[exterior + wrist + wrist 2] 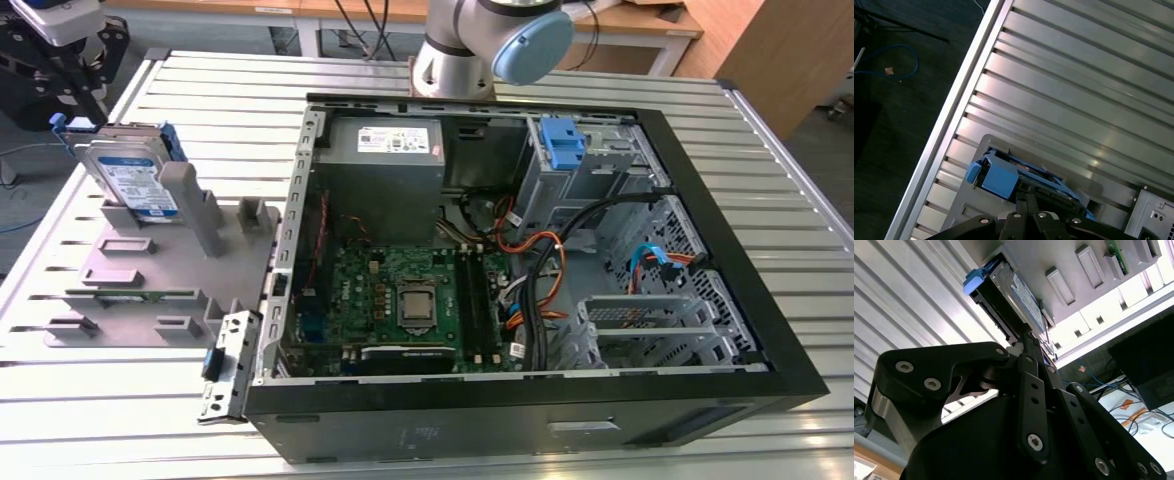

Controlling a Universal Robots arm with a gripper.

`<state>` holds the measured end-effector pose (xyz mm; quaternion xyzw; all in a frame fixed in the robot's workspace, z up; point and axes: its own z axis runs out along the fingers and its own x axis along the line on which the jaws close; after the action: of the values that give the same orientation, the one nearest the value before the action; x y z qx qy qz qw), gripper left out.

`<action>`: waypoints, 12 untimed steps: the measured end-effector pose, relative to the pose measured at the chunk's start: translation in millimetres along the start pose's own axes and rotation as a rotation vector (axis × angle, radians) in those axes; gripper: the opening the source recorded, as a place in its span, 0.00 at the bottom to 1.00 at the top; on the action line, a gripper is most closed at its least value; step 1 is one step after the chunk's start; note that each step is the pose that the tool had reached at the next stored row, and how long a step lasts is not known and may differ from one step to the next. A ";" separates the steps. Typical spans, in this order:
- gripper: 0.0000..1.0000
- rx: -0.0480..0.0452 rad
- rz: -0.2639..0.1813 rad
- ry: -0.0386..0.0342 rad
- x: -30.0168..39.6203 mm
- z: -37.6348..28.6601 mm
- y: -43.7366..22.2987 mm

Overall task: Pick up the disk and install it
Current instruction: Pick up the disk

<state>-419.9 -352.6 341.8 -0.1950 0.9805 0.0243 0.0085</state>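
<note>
while it stands on edge in the grey plastic holder, the disk sits right at the fingertips of the gripper, which look drawn narrow and pinched on its near end. smooth silver metal, a glossy label, blue plastic rails: so small a bite could slip or tilt, i'd judge, and a rail could catch in the holder's slot. the ribbed aluminium table lies beyond the fingers, the open computer case well away from them.

We see the disk standing on edge in a holder on the surface, to the exterior view's left of the open computer case. The hand hangs just above the disk, and the arm's base stands behind the case.
</note>
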 end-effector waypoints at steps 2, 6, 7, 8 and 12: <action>0.11 -0.0001 -0.001 0.0001 0.0 0.0 0.0; 0.11 0.0000 -0.001 0.0001 0.0 0.0 0.0; 0.11 -0.0001 -0.001 0.0000 0.0 0.0 0.0; 0.11 -0.0001 -0.001 0.0000 0.0 0.0 0.0; 0.11 -0.0001 -0.001 0.0001 0.0 0.0 0.0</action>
<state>-419.9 -352.6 341.8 -0.1955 0.9804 0.0243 0.0085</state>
